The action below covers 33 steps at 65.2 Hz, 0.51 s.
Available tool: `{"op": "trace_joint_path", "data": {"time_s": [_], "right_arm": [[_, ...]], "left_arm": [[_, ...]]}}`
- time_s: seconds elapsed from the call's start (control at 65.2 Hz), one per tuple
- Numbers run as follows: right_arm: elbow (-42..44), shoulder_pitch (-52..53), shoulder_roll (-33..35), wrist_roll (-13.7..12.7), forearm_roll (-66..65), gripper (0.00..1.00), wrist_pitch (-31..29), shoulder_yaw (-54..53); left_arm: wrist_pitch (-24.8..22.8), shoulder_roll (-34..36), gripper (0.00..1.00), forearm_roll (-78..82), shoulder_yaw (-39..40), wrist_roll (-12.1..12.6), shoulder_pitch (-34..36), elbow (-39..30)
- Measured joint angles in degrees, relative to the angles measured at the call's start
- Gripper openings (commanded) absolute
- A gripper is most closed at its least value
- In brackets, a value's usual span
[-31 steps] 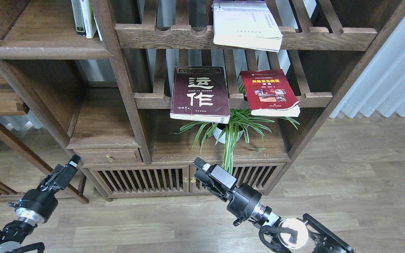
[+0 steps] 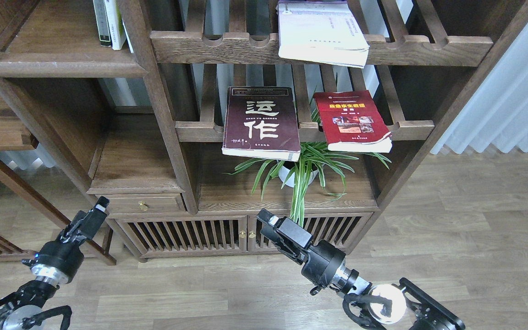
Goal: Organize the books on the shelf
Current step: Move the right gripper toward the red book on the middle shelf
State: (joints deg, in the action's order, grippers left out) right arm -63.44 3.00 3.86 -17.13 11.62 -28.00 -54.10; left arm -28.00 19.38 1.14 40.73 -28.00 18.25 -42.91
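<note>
Three books lie flat on the slatted racks of the bookcase. The dark maroon book with white characters and the red book lie on the middle rack, overhanging its front. The cream-white book lies on the top rack. The solid plank shelf is at the upper left and holds thin upright books. My left gripper is low at the left, in front of the drawer. My right gripper is low in front of the cabinet doors. Both hold nothing, and their fingers cannot be told apart.
A potted spider plant stands on the lower shelf under the two books. Another solid shelf sits above a small drawer. Slatted cabinet doors are below. A white curtain hangs at the right.
</note>
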Motion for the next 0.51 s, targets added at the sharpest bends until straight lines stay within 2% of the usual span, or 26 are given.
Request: {"op": "trace_joint_path", "data": {"time_s": [0.506], "right_arm": [[3.2,0.0,-0.7,0.0,0.1,1.0,0.0,-0.2]], "left_arm": [[0.0,-0.7,1.0,-0.7,1.5,0.0,-0.8,3.4]]}}
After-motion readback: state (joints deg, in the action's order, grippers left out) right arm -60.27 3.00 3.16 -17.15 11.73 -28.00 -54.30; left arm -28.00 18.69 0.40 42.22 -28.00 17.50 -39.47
